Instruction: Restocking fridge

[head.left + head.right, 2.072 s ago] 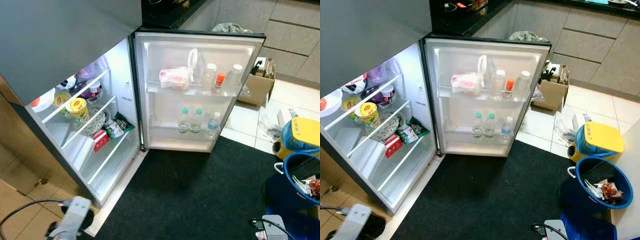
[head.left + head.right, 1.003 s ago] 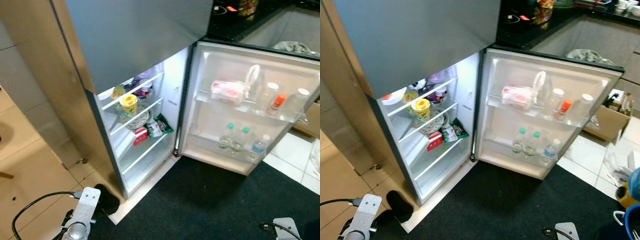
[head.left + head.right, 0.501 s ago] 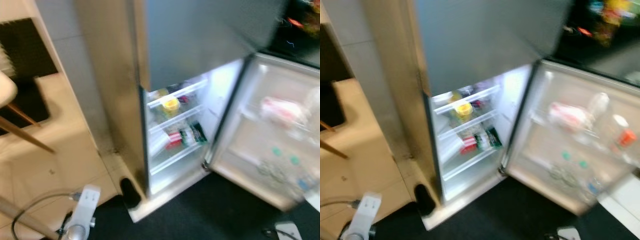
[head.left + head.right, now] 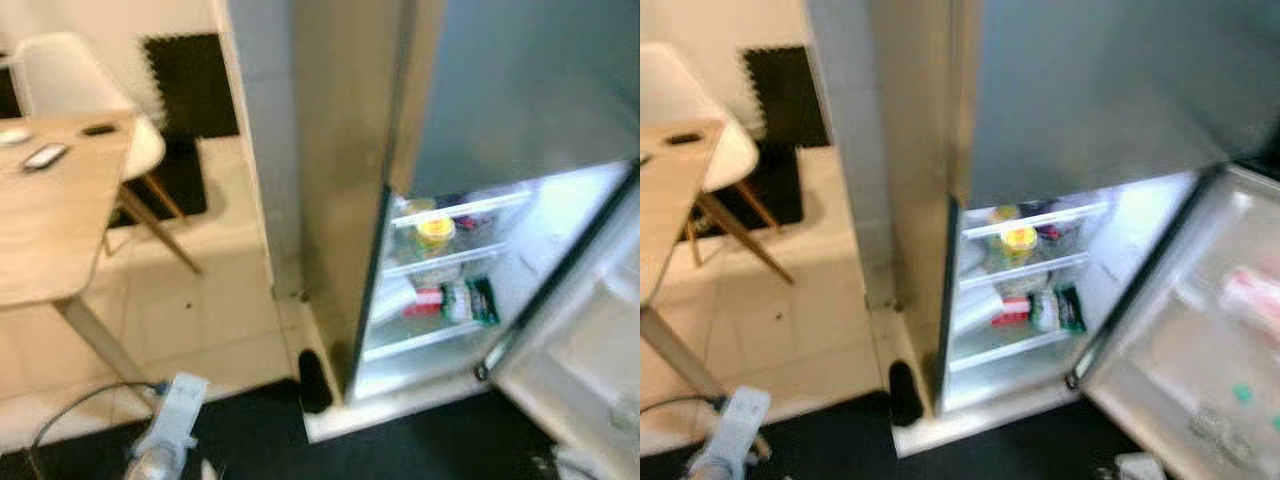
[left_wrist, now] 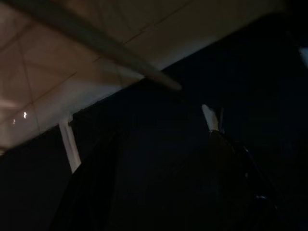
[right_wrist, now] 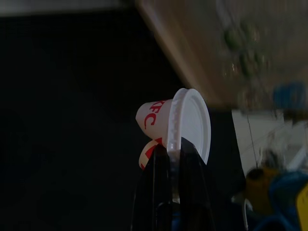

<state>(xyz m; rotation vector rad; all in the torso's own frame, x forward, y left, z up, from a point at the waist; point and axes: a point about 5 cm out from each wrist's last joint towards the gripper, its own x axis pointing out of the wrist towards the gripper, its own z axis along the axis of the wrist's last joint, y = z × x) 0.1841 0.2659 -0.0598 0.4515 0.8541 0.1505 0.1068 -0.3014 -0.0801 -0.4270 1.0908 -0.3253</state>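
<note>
One open fridge [image 4: 470, 290] at 3 o'clock, one table [image 4: 50, 210] at 10 o'clock, right claw [image 6: 174, 159] pinching two white cups [image 6: 180, 122], left claw's state cannot be told

Brushed metal, pale wood, dark matting

The fridge [image 4: 340, 150] had a dull brushed-metal skin; the table [image 4: 50, 215] looked like smooth light wood, the cups [image 6: 175, 122] glossy white plastic, the floor mat [image 4: 400, 450] matt black.

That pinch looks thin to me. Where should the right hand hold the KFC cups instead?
Probably across the tapered white walls just below the lids, coming from the side. The right hand now pinches the KFC cups only at their lid rims, edge-on, so the cups hang out sideways and could pivot.
</note>
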